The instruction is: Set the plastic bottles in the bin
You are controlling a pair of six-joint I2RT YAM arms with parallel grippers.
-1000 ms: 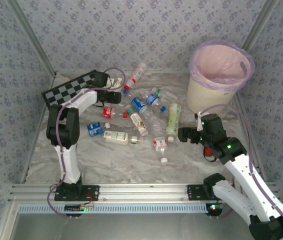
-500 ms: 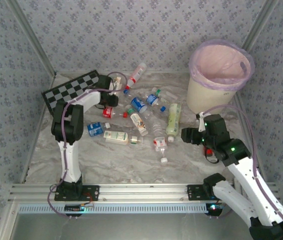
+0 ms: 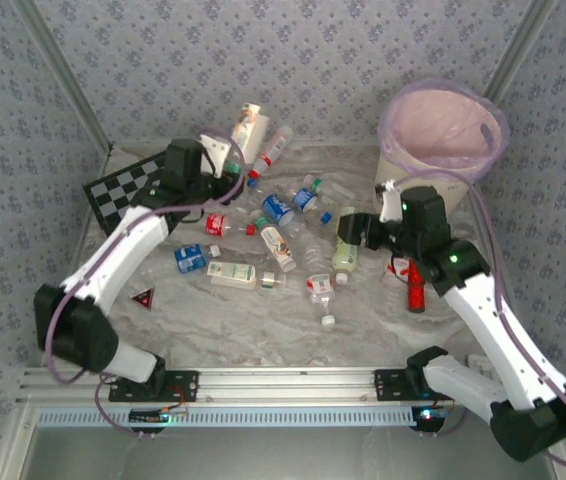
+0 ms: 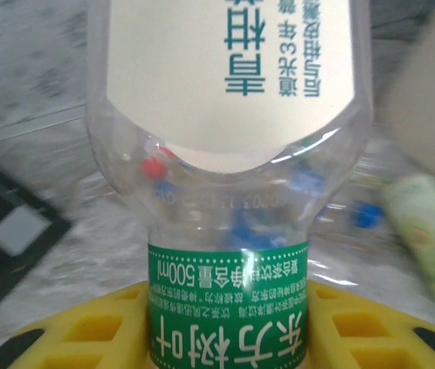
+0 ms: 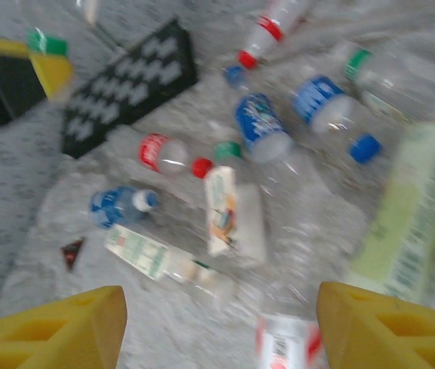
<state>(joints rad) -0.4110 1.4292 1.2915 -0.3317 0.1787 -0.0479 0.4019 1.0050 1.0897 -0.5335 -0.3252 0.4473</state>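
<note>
Left end effector (image 3: 231, 165) grips one bottle (image 3: 249, 128); about eleven more lie loose.

Scattered bottles (image 3: 277, 209) beside pink-lined bin (image 3: 425, 172)

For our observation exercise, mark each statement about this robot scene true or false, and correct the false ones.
1. The left gripper holds a white-labelled bottle. True.
2. The bin lies tipped on its side. False: it stands upright.
3. The right gripper is clamped on a bottle. False: its fingers stand apart, gripping nothing.
4. A checkerboard lies on the table. True.
</note>
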